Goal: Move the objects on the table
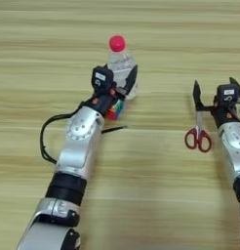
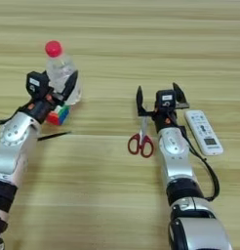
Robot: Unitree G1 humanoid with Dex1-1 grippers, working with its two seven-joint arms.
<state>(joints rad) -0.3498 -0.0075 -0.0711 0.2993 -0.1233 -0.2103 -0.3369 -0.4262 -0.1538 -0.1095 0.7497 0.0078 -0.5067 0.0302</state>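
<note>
A clear bottle with a red cap is held up above the table. My left gripper is shut around its lower body, one black finger against its right side. The puzzle cube lies just under that wrist. The thin black stick rests beside the forearm. The red-handled scissors lie further right, blades pointing away. My right gripper stands open just right of the blade tips, holding nothing.
A white remote control lies right of my right forearm. A black cable loops out from the left arm.
</note>
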